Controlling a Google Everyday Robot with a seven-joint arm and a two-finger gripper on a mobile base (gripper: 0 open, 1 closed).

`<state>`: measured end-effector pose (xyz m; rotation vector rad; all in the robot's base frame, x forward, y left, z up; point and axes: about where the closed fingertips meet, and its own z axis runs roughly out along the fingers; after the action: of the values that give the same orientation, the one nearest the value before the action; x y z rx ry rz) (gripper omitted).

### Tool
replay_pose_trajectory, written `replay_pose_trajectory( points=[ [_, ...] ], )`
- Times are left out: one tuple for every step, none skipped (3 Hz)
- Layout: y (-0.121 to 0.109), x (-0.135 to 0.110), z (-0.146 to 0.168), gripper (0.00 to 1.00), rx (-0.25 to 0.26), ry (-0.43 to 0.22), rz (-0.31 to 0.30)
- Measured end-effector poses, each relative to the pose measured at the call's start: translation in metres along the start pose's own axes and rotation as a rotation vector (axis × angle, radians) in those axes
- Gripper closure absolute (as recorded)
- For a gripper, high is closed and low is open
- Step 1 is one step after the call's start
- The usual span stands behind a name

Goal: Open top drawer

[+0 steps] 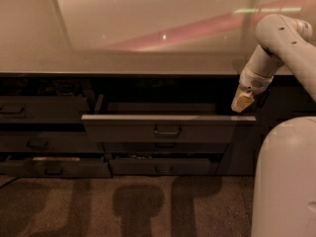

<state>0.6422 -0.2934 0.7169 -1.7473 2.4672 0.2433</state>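
The top drawer (123, 128) is the wide dark grey front in the middle of the cabinet, pulled out toward me, with a rounded pull handle (168, 131) at its centre. Its inside shows as a shallow dark space behind the front. My gripper (240, 103) hangs from the white arm at the right, its pale tip just above the drawer's right end and behind the front edge, well to the right of the handle.
A glossy countertop (123, 58) runs above the drawers. Narrower dark drawers (19, 110) stack at the left, and lower drawers (163, 166) sit partly out near the carpet. The robot's white body (286, 181) fills the lower right.
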Motion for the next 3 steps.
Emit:
replay_pose_trajectory(
  points=[
    [0.000,0.000,0.003,1.00,0.060,-0.008,-0.024],
    [0.015,0.004,0.024,1.00,0.120,-0.104,-0.129],
    [0.015,-0.002,0.008,1.00,0.140,-0.105,-0.100]
  ],
)
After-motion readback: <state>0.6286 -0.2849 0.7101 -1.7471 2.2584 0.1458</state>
